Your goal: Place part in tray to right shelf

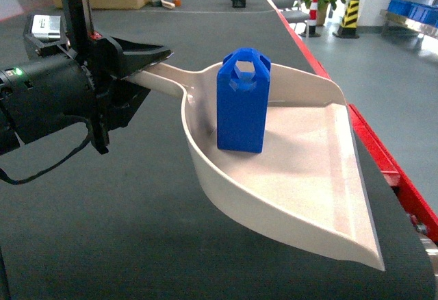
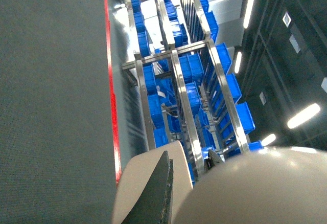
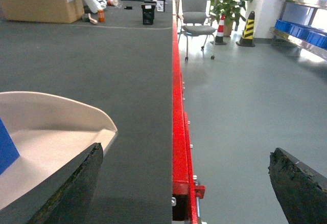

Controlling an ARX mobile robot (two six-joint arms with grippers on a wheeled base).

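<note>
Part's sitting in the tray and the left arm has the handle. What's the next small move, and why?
Probably swing the tray slowly rightward past the red table edge, keeping it level. The part stands upright and loose inside it, so a tilt could topple it. The left gripper grips the handle; the right gripper is open and empty. The shelf is partly visible in the head view.

The black left gripper (image 1: 140, 64) is covering the far end of the cream plastic dustpan-shaped tray (image 1: 294, 197)'s handle, so the grip itself is not showing clearly. In the right wrist view, the picture's left edge is cutting off most of the small solid-blue plastic part (image 3: 6, 150). In the left wrist view, the tray's cream surface is blocking the lower part of the stainless-steel shelf (image 2: 179, 88).
</note>
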